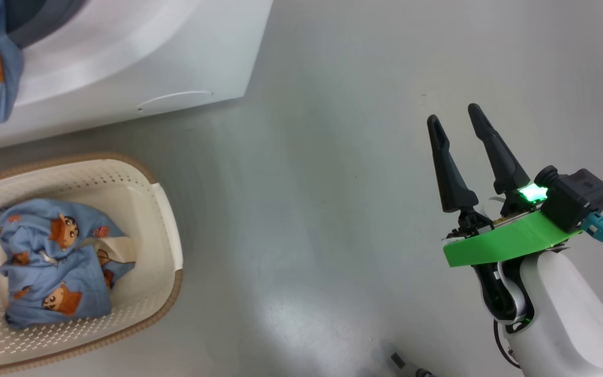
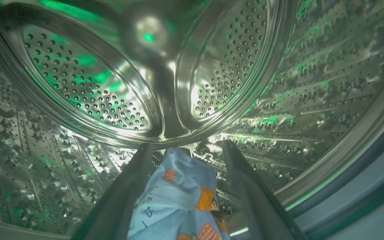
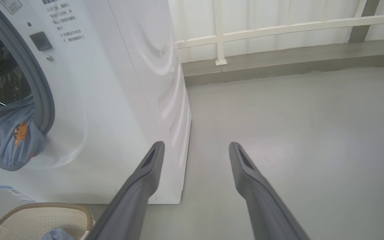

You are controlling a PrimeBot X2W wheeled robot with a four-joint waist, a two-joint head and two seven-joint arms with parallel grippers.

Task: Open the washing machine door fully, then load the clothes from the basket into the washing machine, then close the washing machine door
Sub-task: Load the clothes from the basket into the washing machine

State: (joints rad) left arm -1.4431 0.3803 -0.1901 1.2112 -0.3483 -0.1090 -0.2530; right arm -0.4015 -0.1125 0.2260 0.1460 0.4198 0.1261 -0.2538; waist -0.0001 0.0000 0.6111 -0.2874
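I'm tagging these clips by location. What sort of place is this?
Probably a laundry or utility area, perhaps a balcony: a big white front-loading washing machine, a cream perforated plastic laundry basket on a bare grey floor, and a white railing along a raised ledge behind.

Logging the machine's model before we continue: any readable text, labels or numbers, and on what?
No text can be quoted.
Washing machine front: lines of small dark print, too blurred.
Blue sticker low on it: too small.
Garment hanging from its opening: dark characters, illegible.
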